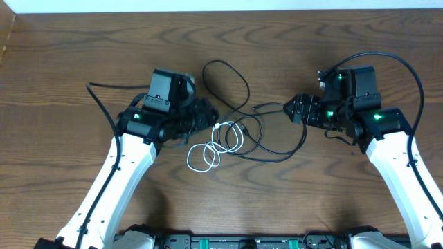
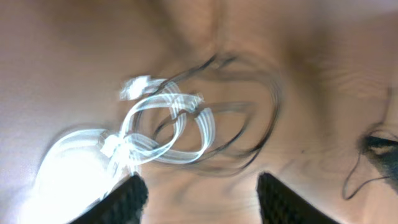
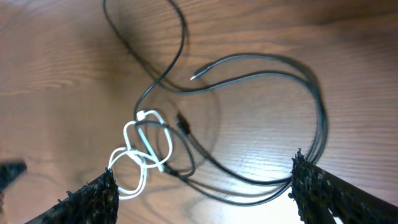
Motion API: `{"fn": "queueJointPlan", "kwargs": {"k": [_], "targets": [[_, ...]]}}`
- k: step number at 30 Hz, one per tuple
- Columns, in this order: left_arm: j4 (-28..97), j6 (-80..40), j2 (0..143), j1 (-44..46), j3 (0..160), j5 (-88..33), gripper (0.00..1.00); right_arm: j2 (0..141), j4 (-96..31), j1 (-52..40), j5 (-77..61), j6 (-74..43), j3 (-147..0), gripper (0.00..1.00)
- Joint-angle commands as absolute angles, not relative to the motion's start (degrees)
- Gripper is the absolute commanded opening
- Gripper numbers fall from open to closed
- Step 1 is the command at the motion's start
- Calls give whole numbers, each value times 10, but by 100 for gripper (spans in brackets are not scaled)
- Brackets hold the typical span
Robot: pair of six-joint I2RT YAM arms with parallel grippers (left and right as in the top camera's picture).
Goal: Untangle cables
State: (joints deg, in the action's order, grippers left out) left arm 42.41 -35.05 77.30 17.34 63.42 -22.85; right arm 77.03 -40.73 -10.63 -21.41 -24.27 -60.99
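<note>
The job is not done yet. The white cable [image 1: 205,153] and the black cable [image 3: 267,57] lie together in the middle of the desk [image 1: 69,55], between your two arms, and they cross each other.

The white one sits in a few small coils towards your left side. The black one spreads wider: one loop runs up and away from you, and a long arc sweeps round to the right. Its strands pass through or over the white coils. From these views you cannot tell which strand lies on top at each crossing, so you cannot tell whether it is a real knot or only an overlap.

Your left hand [image 1: 202,116] is released. Its fingers stand apart with nothing between them, just beside the white coils. Its wrist view is blurred, so read it with care.

Your right hand [image 1: 296,109] is released too. Its fingers are spread wide above the right part of the black arc, near a loose black end, and they grasp nothing.

So neither cable is held, and the whole separation is left: you need one cable in each hand, drawn apart until the two lie clear of each other.
</note>
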Motion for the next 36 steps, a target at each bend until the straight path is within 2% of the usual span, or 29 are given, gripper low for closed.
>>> {"fn": "queueJointPlan", "kwargs": {"k": [1,4,9,16,24,32,36], "targets": [[487,-506,771,171,637,-165,67,772,-409,-110,-181,-231,-610,87],[447,-650,771,181,633,-188,74,772,-407,-110,-181,-231,-610,87],[361,-735,786,203,627,-183,74,772,-408,-110,-174,-230,-610,88],[361,-834,872,216,627,-168,73,772,-413,-110,-157,-230,-610,88],[342,-1042,943,224,627,-140,65,772,-425,-110,-149,-230,-610,88],[316,-1088,982,246,627,-109,56,772,-427,-110,-149,-230,-610,88],[315,-1109,1003,249,627,-108,43,772,-427,-110,-149,-230,-610,88]]}}
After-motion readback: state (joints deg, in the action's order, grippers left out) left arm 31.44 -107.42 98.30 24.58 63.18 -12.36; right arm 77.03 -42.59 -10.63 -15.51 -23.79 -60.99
